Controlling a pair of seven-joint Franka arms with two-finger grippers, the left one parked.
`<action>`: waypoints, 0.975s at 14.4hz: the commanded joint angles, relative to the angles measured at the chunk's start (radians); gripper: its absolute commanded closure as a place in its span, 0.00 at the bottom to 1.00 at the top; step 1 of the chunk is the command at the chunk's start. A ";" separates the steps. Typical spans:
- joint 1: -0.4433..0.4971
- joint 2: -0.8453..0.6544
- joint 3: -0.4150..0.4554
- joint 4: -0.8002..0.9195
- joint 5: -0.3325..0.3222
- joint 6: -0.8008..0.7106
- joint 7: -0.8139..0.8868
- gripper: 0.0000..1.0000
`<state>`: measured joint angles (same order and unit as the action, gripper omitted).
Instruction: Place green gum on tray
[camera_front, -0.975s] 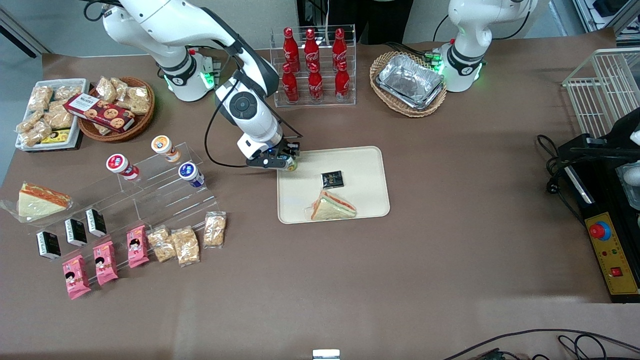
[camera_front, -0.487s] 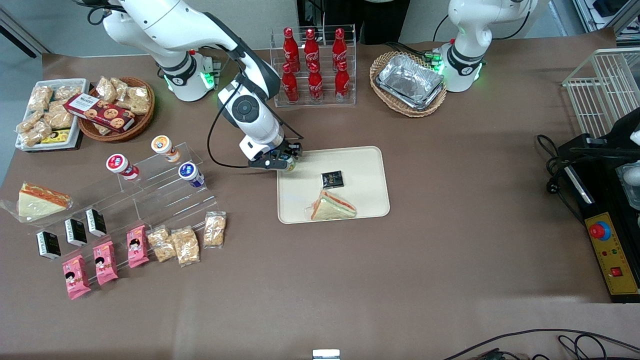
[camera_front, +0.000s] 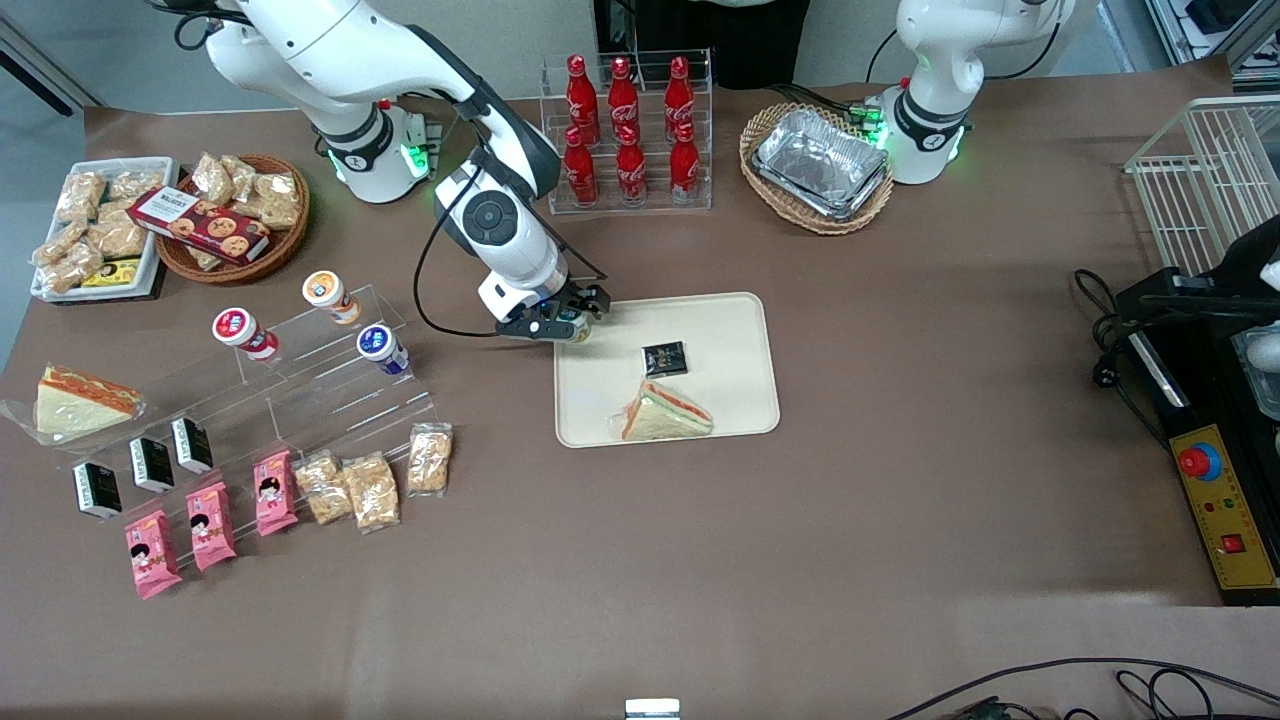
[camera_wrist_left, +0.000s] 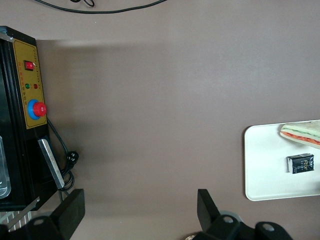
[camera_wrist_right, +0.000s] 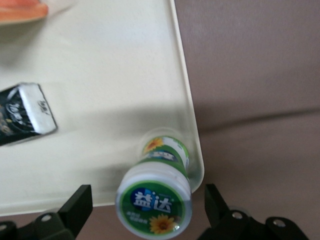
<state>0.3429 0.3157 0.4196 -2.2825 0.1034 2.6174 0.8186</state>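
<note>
The green gum (camera_wrist_right: 159, 192) stands upright in a corner of the tray (camera_wrist_right: 100, 125); the gripper (camera_wrist_right: 149, 209) hangs above it, fingers spread wide.

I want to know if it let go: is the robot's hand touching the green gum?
Apart. In the right wrist view the hand is open above the tray corner, with gaps between both fingers and the green gum standing on the tray.

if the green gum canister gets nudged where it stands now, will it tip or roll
The green gum canister stands upright on the tray, close to the rim at a corner, between the open jaws of the gripper. Tall and narrow, it probably tips easily. Being round, it would likely roll once down, though the rim may stop it.
</note>
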 joint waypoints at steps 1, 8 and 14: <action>-0.045 -0.111 0.001 0.015 -0.027 -0.090 0.010 0.00; -0.247 -0.282 -0.062 0.372 -0.027 -0.779 -0.304 0.00; -0.318 -0.366 -0.367 0.440 -0.027 -0.930 -0.772 0.00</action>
<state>0.0237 -0.0255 0.1878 -1.8582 0.0840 1.7320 0.2356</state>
